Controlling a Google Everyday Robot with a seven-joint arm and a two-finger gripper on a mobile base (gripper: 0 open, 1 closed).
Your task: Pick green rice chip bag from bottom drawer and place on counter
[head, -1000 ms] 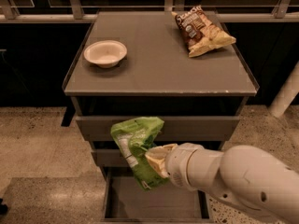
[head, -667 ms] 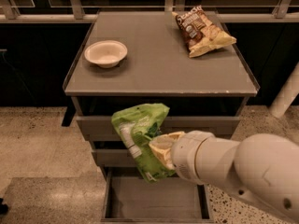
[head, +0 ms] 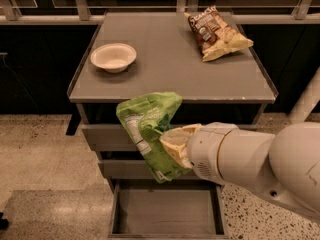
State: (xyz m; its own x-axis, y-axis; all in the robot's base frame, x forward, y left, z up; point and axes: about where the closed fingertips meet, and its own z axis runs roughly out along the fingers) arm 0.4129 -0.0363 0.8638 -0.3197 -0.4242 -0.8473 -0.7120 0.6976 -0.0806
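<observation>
The green rice chip bag (head: 149,128) hangs crumpled in the air in front of the cabinet, its top about level with the counter's front edge. My gripper (head: 172,143) is shut on the bag's right side, and the big white arm (head: 250,159) comes in from the lower right. The bottom drawer (head: 165,211) is pulled open below the bag and shows a plain grey inside with nothing in it. The counter (head: 170,64) is the flat grey top behind the bag.
A pale bowl (head: 113,57) sits on the counter's left side. A brown-and-cream chip bag (head: 216,31) lies at the back right. Two upper drawers (head: 107,136) are closed. A railing (head: 50,19) runs behind the cabinet. Speckled floor (head: 35,154) lies to the left.
The arm has lifted the green bag from just above the bottom drawer up to the height of the counter's front edge, and a little to the right.
</observation>
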